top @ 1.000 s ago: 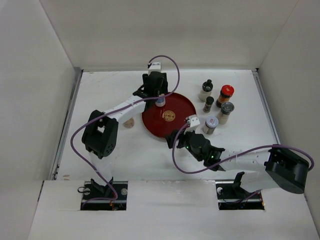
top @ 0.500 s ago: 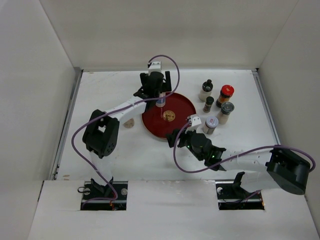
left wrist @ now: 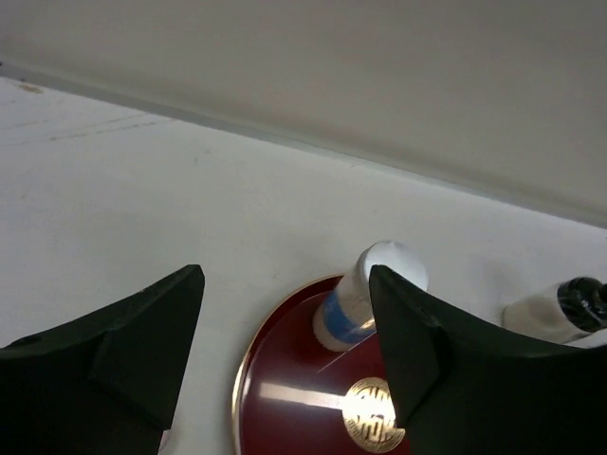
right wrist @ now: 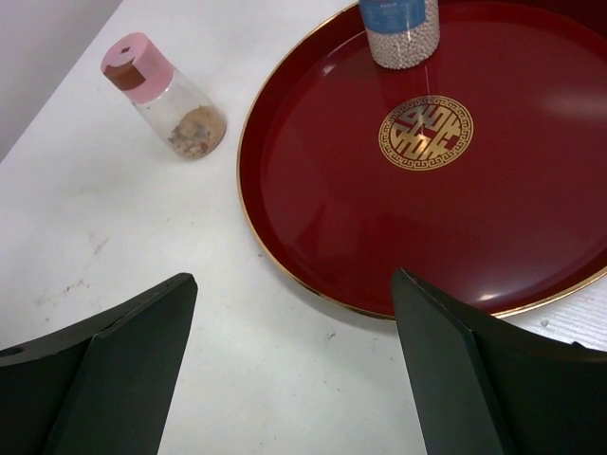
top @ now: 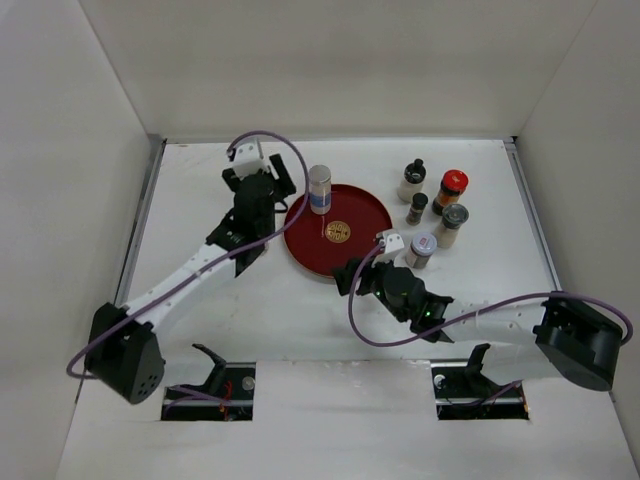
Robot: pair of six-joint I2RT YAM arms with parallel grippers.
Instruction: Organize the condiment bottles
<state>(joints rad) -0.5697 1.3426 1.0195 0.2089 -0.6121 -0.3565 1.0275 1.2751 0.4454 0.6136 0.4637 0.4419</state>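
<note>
1. Your left claw is spread wide and holds nothing. It has pulled back to the left of the red tray, so its fingers are now well clear of the jar they were at a second ago.
2. That blue-labelled jar stands upright and alone at the far edge of the tray. In the left wrist view you see it framed between the fingers, but neither finger touches it.
3. Read this as a finished release: one bottle is placed and the left arm is free for another.
4. Your right claw is also spread and empty. It hovers over the bench at the tray's near rim and has barely shifted in the last second.
5. The pink-capped jar sits on the bench just outside the tray's left rim, and the right claw looks closest to it.
6. Five more bottles stand clustered on the bench to the right of the tray. The silver-capped jar is nearest and the red-capped bottle is farther back. Most of the job is probably still ahead of you.
</note>
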